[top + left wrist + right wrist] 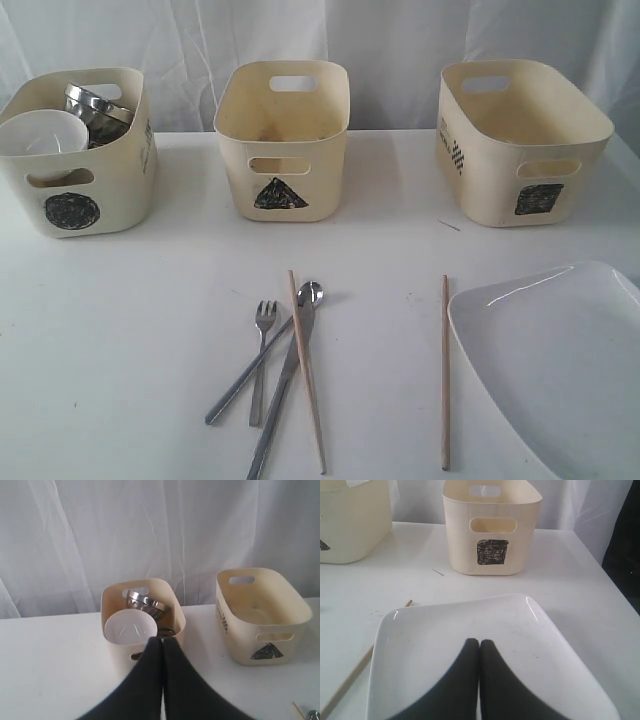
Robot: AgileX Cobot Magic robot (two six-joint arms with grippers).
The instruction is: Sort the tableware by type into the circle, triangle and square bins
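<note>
White plate (445, 625) at the bench's front right corner lies directly under your right gripper (479, 641), jaws pressed together; use that arm.

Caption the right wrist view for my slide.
Shut right gripper over the white plate, square bin beyond.

Matt cream plastic bins (282, 150), glossy white plate (560, 350), shiny steel fork (262, 340), bare wooden chopsticks (445, 370), smooth white table (120, 330).

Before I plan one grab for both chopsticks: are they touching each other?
Apart. The exterior view shows one chopstick and the other chopstick lying side by side, with a wide strip of bare table between them.
</note>
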